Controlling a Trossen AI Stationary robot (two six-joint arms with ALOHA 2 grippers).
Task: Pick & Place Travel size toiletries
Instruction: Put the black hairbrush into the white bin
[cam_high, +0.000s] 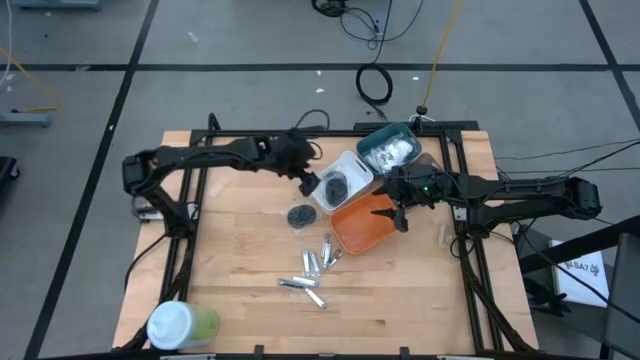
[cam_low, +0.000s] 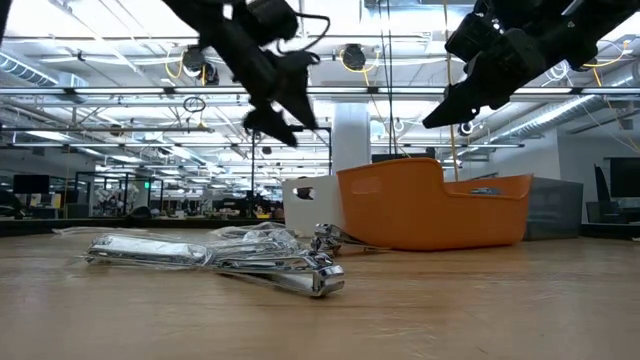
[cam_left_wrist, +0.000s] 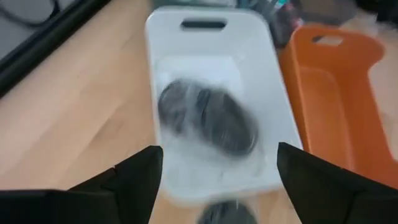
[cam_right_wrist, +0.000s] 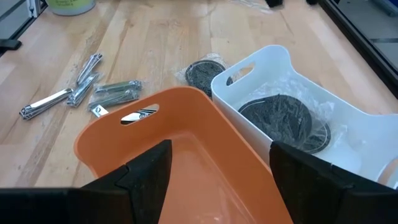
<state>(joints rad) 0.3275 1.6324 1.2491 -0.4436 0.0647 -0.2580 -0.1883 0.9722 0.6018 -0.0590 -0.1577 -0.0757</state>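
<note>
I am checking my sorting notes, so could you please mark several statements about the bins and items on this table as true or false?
1. The white plastic bin holds dark grey round discs. True.
2. The orange plastic bin is full of items. False: it looks empty.
3. One dark grey disc lies on the wooden table outside the bins. True.
4. The left gripper is shut on a disc. False: its jaws are open and empty.
5. The silver metal pieces lie in the teal bin. False: they lie on the table.

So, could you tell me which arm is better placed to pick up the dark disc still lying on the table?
Probably the left: its open gripper hovers by the white bin, close to the disc. The right gripper hangs over the orange bin.
</note>
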